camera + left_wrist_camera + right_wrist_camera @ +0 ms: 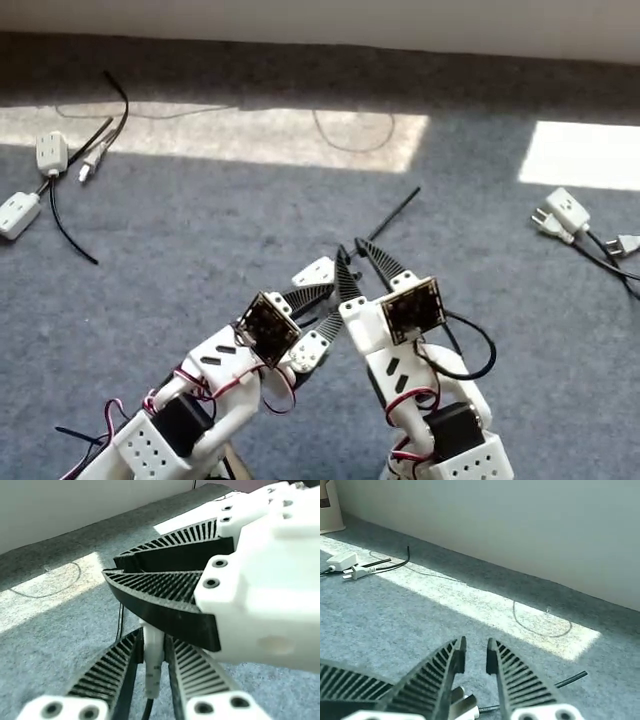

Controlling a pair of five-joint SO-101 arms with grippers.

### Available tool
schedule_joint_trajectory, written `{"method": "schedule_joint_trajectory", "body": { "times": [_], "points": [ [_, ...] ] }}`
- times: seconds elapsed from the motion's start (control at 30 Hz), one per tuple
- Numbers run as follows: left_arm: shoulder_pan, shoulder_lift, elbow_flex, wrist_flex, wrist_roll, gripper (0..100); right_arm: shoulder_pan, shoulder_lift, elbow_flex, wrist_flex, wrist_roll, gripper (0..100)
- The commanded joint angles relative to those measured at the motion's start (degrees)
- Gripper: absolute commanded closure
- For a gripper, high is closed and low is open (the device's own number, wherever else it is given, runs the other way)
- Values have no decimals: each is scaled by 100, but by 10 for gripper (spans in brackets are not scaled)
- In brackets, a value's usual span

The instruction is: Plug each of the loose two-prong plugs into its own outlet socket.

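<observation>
Down at the middle of the grey carpet [200, 230] the two arms meet nose to nose. The left claw [153, 642] is clenched on a slim white two-prong plug [152, 665], which stands between its black ribbed fingers [110, 675] with its dark cord trailing back toward the wrist. The right claw [476, 655] crosses just above that plug (its fingertips are parted by only a narrow gap) and grasps nothing. A thin black cord [570, 679] lies on the carpet just beyond the right claw. Well apart from both claws, white outlet sockets [50, 152] sit with another white plug [90, 165] near the far left edge, and a further white socket [567, 208] lies at the right.
</observation>
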Motion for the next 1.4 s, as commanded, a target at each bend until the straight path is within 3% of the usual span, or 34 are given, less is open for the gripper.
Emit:
{"method": "schedule_joint_trajectory", "body": {
  "times": [0.0, 0.23, 0.47, 0.7, 0.93, 1.13, 1.23, 1.37],
  "points": [
    [-154, -136, -470, -149, 53, 994, 479, 576, 804, -145, 114, 918],
    [-154, -136, -743, -167, 53, 994, 637, 2088, 593, -1059, 114, 918],
    [-145, -127, -673, -176, 53, 994, 646, 3345, 22, -1314, 105, 918],
    [-145, -119, -593, -176, 53, 994, 1130, 3152, -4, -1534, 9, 918],
    [-145, -110, 154, -1020, 44, 994, 2290, 2668, -4, -1719, -1310, 915],
    [-277, -101, 154, -1011, 62, 994, 2554, 2659, 13, -1974, -1459, 915],
    [-593, -101, -22, -571, 316, 994, 2554, 2668, 13, -1965, -1459, 915],
    [-857, -92, -787, 642, 404, 994, 2563, 2668, 40, -1965, -1459, 915]
  ]
}}
